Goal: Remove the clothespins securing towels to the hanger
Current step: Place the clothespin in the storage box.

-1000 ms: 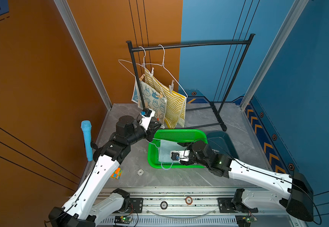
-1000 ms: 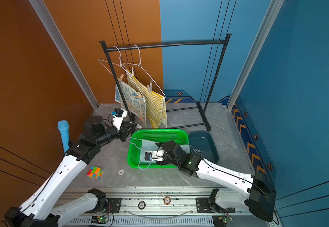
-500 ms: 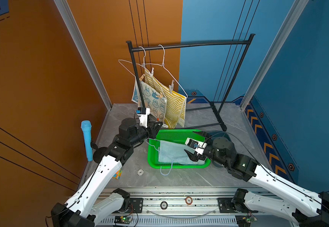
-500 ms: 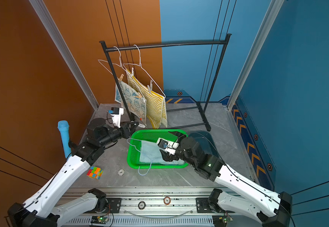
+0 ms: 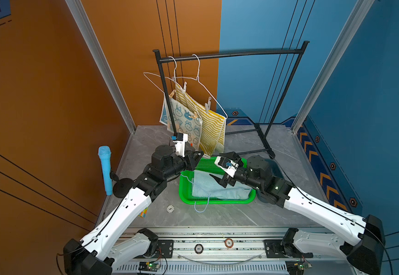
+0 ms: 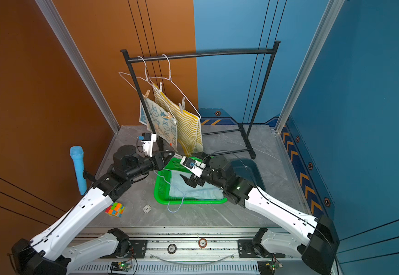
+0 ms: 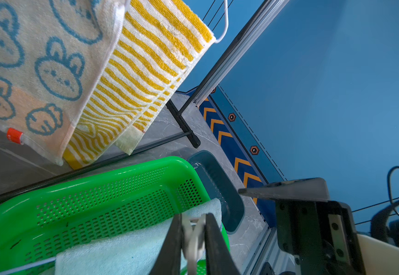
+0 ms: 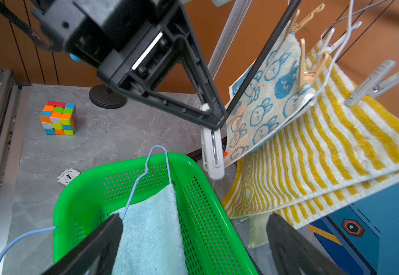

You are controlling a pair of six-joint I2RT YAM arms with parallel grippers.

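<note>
My left gripper [image 5: 202, 155] is shut on a pale clothespin [image 7: 193, 234], held just above the far rim of the green basket [image 5: 217, 202]; the right wrist view shows that clothespin [image 8: 212, 152] sticking out past the fingertips. My right gripper [image 5: 218, 167] hangs open and empty over the basket, above the plain blue-green towel [image 8: 150, 228] and its blue wire hanger [image 8: 146, 171]. The bunny towel [image 5: 186, 121] and the yellow striped towel [image 5: 211, 128] hang from white wire hangers [image 5: 203, 81], each pinned by clothespins: tan [image 5: 194, 116], pale grey [image 5: 208, 104].
The black rack [image 5: 229, 55] stands at the back, its feet beside the basket. A dark teal bin [image 5: 273, 166] sits right of the basket, under my right arm. A blue microphone [image 5: 105, 166], a colour cube [image 6: 115, 209] and a poker chip [image 5: 170, 208] lie at the left front.
My right gripper opened and rose out of the basket, leaving towel and hanger there. My left gripper, still shut on the clothespin, barely moved.
</note>
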